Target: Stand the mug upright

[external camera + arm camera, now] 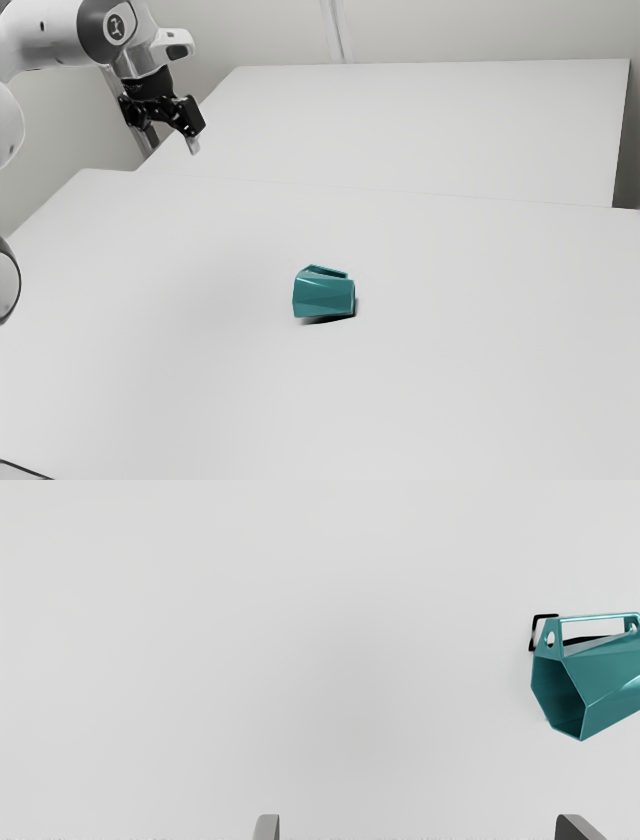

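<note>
The teal faceted mug (pixel 324 297) lies on its side on the white table (pixel 450 400), well apart from the black two-finger gripper (pixel 188 135), which hangs above the surface toward the exterior view's upper left. The gripper's fingers are spread wide with nothing between them. In the wrist view the mug sits off past one finger, its open mouth (pixel 560 695) turned toward the span in front of the fingers and its angular handle (pixel 597 616) standing off one side of the body. So the mug has yet to be stood on its base, and reaching it looks like the step in hand. To do that well, I would bring the hand across until the mug is centred between the fingers, then turn the wrist so they straddle the body crosswise, clear of the handle. Close gently on opposing sides – a lopsided squeeze on those slanted facets could roll the mug or let it slip. Once it is held, raise it enough for the base to swing under, tip the mouth upward, and lower it until the base sits flat – only then let go.
</note>
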You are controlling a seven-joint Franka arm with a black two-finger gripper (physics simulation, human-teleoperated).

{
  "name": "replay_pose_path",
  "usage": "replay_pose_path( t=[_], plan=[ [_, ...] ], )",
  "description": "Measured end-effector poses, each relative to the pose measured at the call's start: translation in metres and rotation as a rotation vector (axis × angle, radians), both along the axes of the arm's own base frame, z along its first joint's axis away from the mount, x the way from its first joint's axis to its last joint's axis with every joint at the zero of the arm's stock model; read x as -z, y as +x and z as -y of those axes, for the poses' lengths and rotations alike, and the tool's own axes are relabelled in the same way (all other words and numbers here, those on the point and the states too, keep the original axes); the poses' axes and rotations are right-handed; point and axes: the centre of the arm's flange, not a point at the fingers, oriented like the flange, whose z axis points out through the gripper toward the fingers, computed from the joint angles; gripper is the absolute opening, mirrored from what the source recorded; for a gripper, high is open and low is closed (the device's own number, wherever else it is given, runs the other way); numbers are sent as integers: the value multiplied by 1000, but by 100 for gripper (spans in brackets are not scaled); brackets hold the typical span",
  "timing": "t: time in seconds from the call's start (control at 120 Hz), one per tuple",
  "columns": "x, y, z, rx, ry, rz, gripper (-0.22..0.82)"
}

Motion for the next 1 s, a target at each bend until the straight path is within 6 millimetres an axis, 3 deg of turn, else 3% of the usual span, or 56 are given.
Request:
replay_pose_path(
  t=[0.342,0.5,0.683,0.783,1.0],
  plan=[
    [8,0,3,2,-11,-21,60],
    [42,-8,0,-30,-145,-74,60],
    [95,-20,10,-49,-350,-102,60],
    [129,-27,12,-67,-456,-91,60],
    [178,-35,10,-85,-620,-29,60]
  ],
)
